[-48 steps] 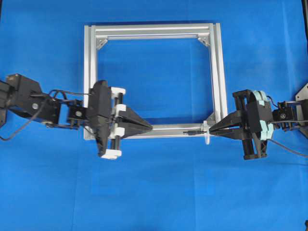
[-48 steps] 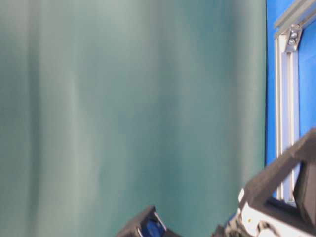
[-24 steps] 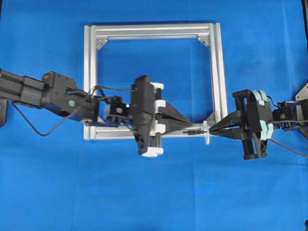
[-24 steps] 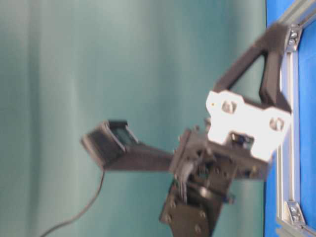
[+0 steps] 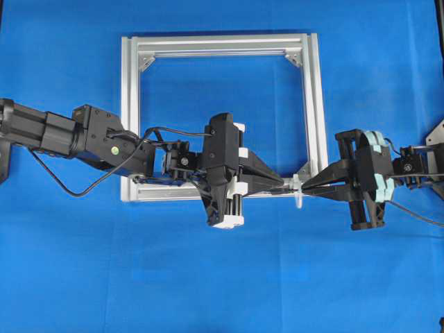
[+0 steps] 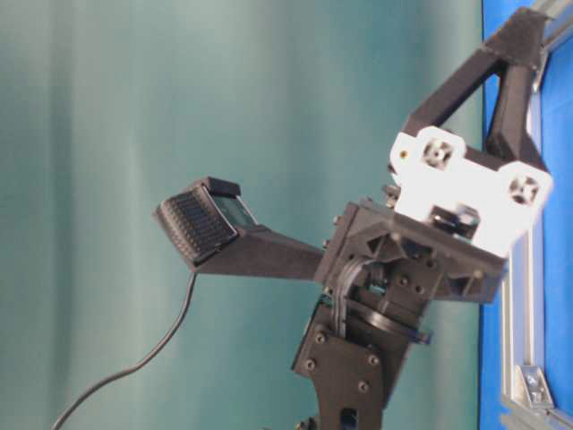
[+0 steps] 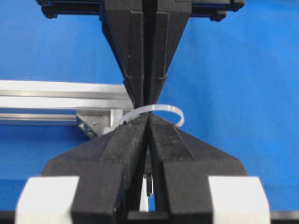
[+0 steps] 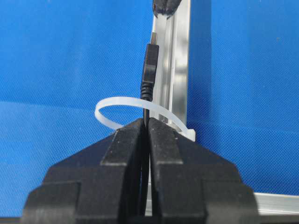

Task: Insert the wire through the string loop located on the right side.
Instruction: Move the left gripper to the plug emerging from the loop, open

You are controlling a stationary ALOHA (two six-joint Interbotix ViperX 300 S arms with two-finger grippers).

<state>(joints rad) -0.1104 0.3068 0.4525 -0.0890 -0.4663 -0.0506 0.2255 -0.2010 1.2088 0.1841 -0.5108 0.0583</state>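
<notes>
Black wire through the string loop (right claw pinching it)

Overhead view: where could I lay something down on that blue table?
Bare blue cloth fills the inside of the square silver frame and the wide strip below it. It is crowded at the frame's lower right, where the left gripper, right gripper and whitish string loop meet.

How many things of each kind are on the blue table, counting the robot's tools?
Silver frame: 1
String loop: 1
Wire: 1
Tools: 2, left tool and right tool
Total: 5
</notes>
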